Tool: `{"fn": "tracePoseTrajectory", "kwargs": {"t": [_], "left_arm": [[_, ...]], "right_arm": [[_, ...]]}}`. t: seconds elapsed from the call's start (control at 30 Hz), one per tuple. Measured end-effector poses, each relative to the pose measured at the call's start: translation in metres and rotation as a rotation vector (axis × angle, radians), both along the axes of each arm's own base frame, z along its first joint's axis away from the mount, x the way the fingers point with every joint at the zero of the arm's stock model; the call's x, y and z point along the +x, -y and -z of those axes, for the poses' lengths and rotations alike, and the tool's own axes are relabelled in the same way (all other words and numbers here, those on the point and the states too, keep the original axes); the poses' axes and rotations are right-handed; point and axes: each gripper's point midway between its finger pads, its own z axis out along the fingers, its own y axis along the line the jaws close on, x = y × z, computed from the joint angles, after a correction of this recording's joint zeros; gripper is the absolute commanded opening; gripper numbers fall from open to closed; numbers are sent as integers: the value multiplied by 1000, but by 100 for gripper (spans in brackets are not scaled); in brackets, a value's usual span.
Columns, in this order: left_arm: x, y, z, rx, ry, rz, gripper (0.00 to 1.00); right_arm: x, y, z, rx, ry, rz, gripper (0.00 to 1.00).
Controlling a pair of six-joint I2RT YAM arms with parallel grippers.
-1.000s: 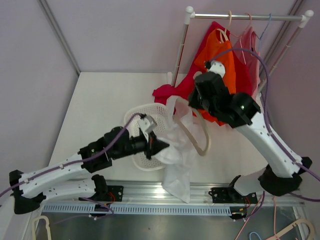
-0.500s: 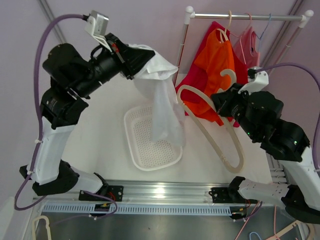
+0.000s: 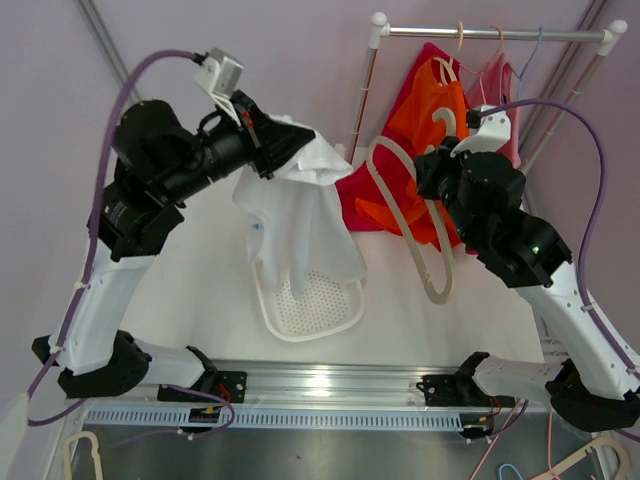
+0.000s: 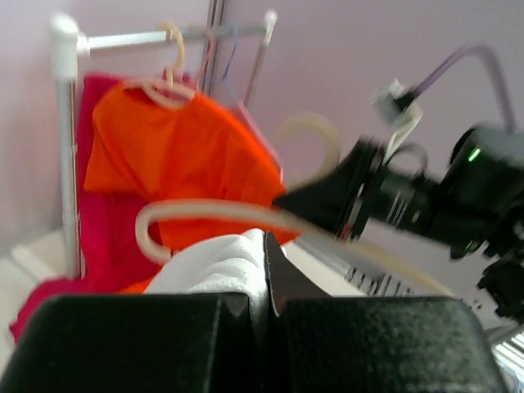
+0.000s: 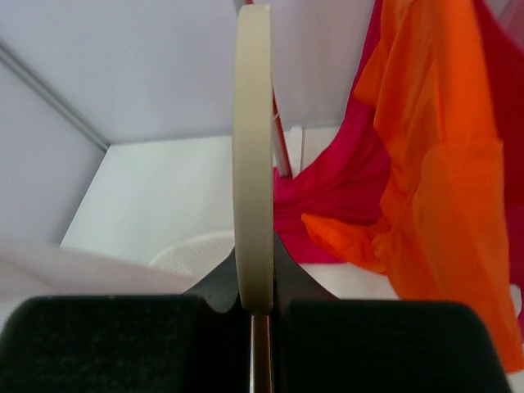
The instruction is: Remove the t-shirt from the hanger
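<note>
Looking down from overhead first: my left fingers (image 3: 275,145) are up high and clamped on a bunch of the white t-shirt (image 3: 300,210), which hangs loose over the mesh basket (image 3: 300,335) on the counter (image 3: 400,330). Over on the other side, my right fingers (image 3: 430,172) hold the cream hanger (image 3: 437,292) near its hook, and the loop dangles bare. There is no cloth on it that I can see. The shirt and the hanger sit close together but look apart. Behind them is the rack (image 3: 480,33) with an orange shirt (image 3: 440,100) and red ones (image 3: 370,185) on it.

Switching to my left wrist: the left fingers (image 4: 266,274) are pinched together on a white fold of t-shirt (image 4: 213,266). The hanger (image 4: 229,211) crosses just beyond it, blurred, so I can't rule out a light touch.

Now the right wrist: the right fingers (image 5: 252,303) are closed tight on the hanger (image 5: 251,123), seen edge-on and standing straight up. The orange shirt (image 5: 442,164) is off to the side and the basket (image 5: 196,250) is below.

My call is that the main job looks done, with the shirt off the hanger. What's left, I'd guess, is tidying up: lower the shirt, probably into the basket, and put the hanger somewhere out of the way.
</note>
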Motion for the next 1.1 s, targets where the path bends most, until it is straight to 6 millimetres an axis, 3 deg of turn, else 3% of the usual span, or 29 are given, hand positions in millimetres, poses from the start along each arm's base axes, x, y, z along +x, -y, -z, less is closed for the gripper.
{"fn": "tracePoseTrajectory", "kwargs": {"t": [0.1, 0.17, 0.23, 0.4, 0.47, 0.53, 0.6, 0.67, 0.8, 0.87, 0.9, 0.97, 1.1], "left_arm": [[6, -3, 46, 67, -64, -34, 1], [10, -9, 59, 96, -86, -66, 1], [11, -18, 48, 99, -64, -94, 1], [-13, -47, -38, -24, 124, -133, 1], [-25, -57, -46, -50, 152, -133, 1], [-31, -61, -31, -55, 141, -133, 1], [-25, -56, 5, -45, 90, -126, 1], [-10, -42, 73, 5, -22, -120, 1], [30, -11, 232, 171, -342, -140, 1], [40, -6, 303, 254, -493, -165, 1], [41, -6, 330, 282, -557, -180, 1], [43, -6, 369, 311, -664, -214, 1], [53, 4, 413, 282, -806, -259, 1]], "right_arm": [[19, 10, -13, -6, 46, 53, 0], [34, 13, -20, -14, 63, 85, 0], [46, 15, -21, -23, 67, 103, 0], [61, 13, -14, -41, 61, 101, 0], [66, 14, -17, -35, 78, 97, 0], [74, 16, -22, -32, 101, 104, 0], [86, 17, -24, -35, 118, 109, 0], [98, 16, -25, -42, 127, 112, 0], [135, 6, -23, -69, 131, 100, 0], [152, 1, -26, -71, 141, 88, 0], [160, -1, -26, -74, 143, 78, 0], [175, -5, -31, -79, 157, 59, 0], [202, -7, -40, -78, 194, 34, 0]]}}
